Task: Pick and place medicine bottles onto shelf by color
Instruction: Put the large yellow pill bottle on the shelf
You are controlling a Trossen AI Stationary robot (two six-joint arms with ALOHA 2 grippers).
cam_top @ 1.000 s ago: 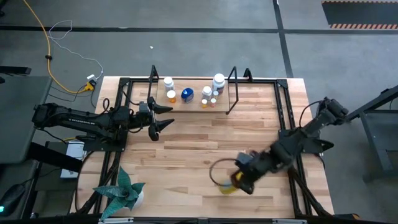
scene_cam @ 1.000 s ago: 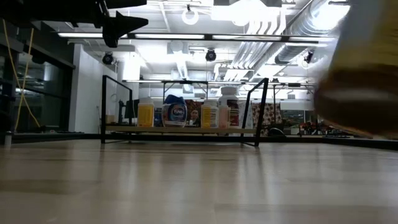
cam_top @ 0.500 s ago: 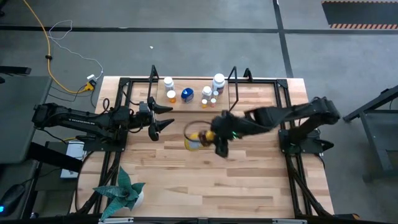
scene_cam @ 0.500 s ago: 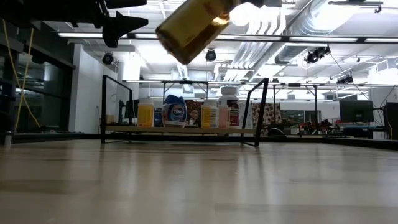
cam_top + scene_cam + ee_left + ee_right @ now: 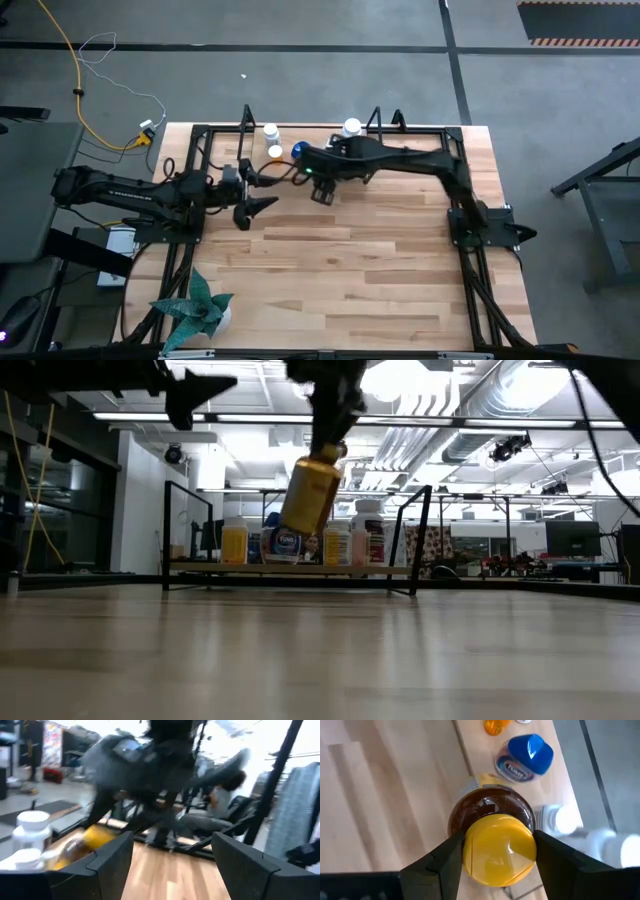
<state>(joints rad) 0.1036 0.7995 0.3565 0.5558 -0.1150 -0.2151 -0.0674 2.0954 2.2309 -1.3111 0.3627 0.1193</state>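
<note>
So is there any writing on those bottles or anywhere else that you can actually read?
Blue bottle: white lettering on its label, reading "Tums".
Amber bottle, held in the right gripper's jaws: a strip of yellow label shows, no print legible.
Other shelf bottles: labels too small to read.
Nothing else shows readable text.
</note>
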